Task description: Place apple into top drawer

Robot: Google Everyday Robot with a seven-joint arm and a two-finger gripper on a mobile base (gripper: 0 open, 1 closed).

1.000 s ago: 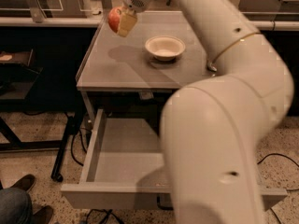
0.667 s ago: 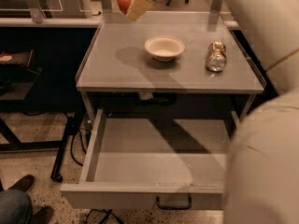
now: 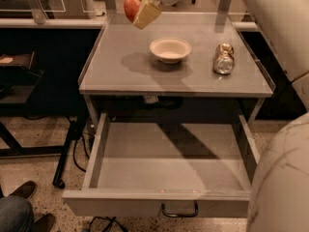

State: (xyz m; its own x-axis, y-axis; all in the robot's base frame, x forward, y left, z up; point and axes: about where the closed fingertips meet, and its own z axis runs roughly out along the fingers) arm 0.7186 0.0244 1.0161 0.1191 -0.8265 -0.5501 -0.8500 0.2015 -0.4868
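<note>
My gripper (image 3: 138,7) is raised above the far left part of the grey tabletop (image 3: 120,62) and is shut on the red-orange apple (image 3: 132,5), with a cream finger pad (image 3: 147,13) pressed against its right side. The top drawer (image 3: 169,173) stands pulled out below the table's front edge, with nothing in it; its dark pull handle (image 3: 179,210) is at the middle of the front panel. The apple hangs well behind and above the drawer.
A cream bowl (image 3: 170,49) sits mid-table and a shiny metallic can (image 3: 224,58) lies to its right. My white arm fills the right edge of the view (image 3: 285,178). A person's shoe and knee (image 3: 19,207) are at the lower left. Dark shelving stands at the left.
The gripper has lifted the apple higher and a little to the right above the table's far left. The arm has swung out of the middle, uncovering the can and the drawer.
</note>
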